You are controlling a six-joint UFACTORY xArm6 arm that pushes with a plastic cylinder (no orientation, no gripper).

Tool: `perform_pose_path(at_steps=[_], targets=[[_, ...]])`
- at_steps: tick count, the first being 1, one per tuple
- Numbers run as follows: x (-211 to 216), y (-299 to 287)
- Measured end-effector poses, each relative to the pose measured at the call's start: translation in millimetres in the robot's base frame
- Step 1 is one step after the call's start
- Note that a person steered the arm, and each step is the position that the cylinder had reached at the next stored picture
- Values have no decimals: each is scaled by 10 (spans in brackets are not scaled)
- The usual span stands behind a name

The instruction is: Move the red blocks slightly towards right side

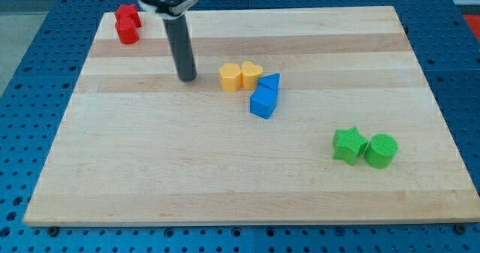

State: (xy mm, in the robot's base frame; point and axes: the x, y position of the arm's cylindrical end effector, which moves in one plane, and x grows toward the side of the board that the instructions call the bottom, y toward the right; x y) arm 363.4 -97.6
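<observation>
Two red blocks sit touching at the board's top left corner: a red star-like block behind and a red cylinder in front. My tip rests on the board to the right of and below the red blocks, well apart from them. It stands a short way left of the yellow blocks.
A yellow prism and a yellow heart touch near the middle. A blue triangle and a blue cube lie just right of them. A green star and green cylinder sit at lower right. The wooden board lies on a blue table.
</observation>
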Motion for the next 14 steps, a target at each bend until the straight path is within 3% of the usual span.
perform_pose_path(at_steps=[2,4,8,9,11,13,14], targets=[[103,445],[491,451],[642,-829],[629,-1474],[-450,-2072],[-1459,-2075],[-1715,-2049]])
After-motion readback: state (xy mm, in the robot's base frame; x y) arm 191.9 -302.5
